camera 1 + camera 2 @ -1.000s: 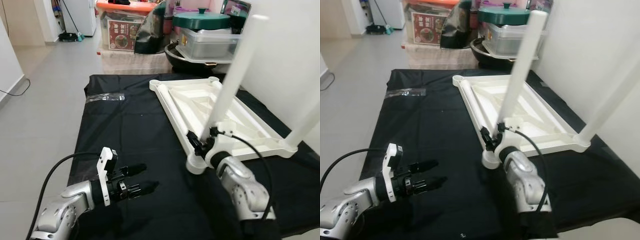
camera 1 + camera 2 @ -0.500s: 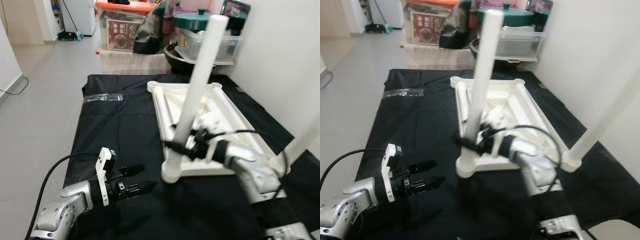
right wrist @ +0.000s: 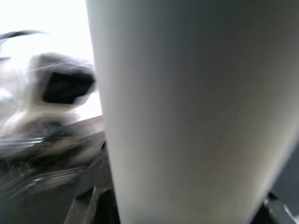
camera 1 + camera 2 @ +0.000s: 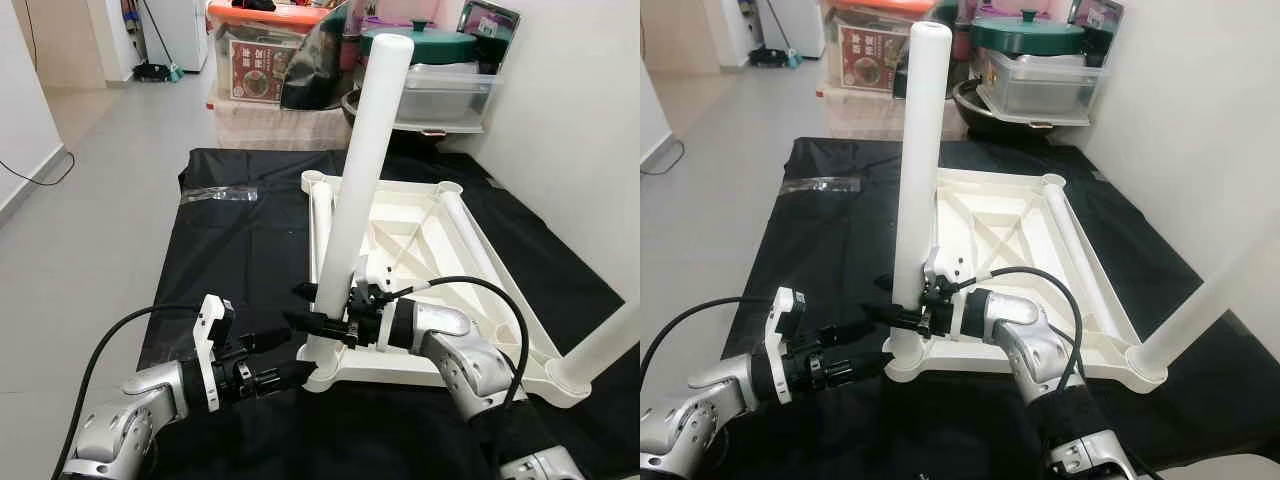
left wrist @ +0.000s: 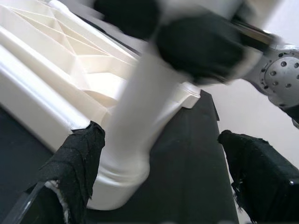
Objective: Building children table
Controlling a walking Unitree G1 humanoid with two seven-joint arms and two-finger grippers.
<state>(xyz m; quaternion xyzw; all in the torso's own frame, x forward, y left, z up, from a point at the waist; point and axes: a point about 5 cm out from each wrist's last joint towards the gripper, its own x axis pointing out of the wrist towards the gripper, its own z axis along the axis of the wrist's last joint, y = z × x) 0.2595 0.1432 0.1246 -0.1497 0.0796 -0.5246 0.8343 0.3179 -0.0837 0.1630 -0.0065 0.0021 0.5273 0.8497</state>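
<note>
White kids' table (image 4: 420,240) lies upside down on a black cloth (image 4: 240,250) spread over a raised work table, approx centre of the scene. One white leg (image 4: 355,180) stands up from its near-left corner socket, leaning a bit to the right at the top. A second leg (image 4: 600,345) sticks up from the near-right corner, angled off to the right. Another white tube (image 4: 318,215) lies flat along the table's left edge, far end near the far-left corner.

Right hand (image 4: 318,322) reaches in from the right, low on the upright leg just above the socket; its black fingers sit either side of the leg and hold it. In the right wrist view the leg is blurred and very close.

Left hand (image 4: 285,358) is low on the cloth, near-left of that same corner, pointing right toward the socket. Its fingers (image 5: 74,158) are spread wide w/ nothing between them, tips just beside the corner of the frame, not touching as far as can be told.

Small clear plastic bag (image 4: 215,195) lies on the cloth at far left, well apart from the table. Beyond the cloth: a storage box w/ orange lid (image 4: 265,55), a green-lidded pot (image 4: 415,45) on a clear bin, white wall (image 4: 570,120) at right.
</note>
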